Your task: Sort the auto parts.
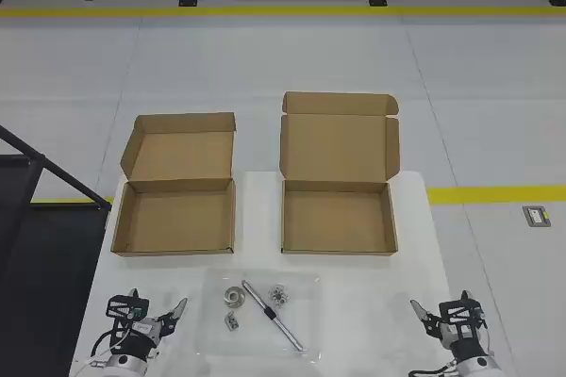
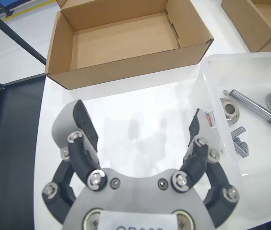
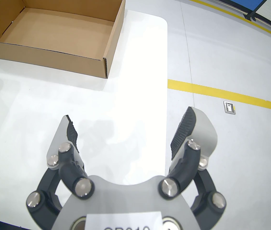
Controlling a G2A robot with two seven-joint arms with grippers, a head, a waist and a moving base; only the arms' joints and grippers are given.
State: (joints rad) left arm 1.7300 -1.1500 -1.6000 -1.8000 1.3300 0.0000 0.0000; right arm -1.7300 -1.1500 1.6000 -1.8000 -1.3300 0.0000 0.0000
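Starting from zero, you have nothing sorted yet. The shaft [image 1: 272, 315], toothed wheel [image 1: 280, 296], flanged collar [image 1: 234, 297] and small bracket [image 1: 231, 322] all lie in the clear tray [image 1: 307, 302] at the middle of the tabletop's [image 1: 358, 302] near edge. The far-left box [image 1: 174, 221] and far-right box [image 1: 338, 221] hold nothing. Your left gripper [image 2: 138, 111] hangs over the near left corner, jaws spread and released. Your right gripper [image 3: 128, 114] sits the same way at the near right corner. The left one is just beside the tray, but your next move is probably to bring the right one over the shaft. Lower it inside the tray wall before pinching.
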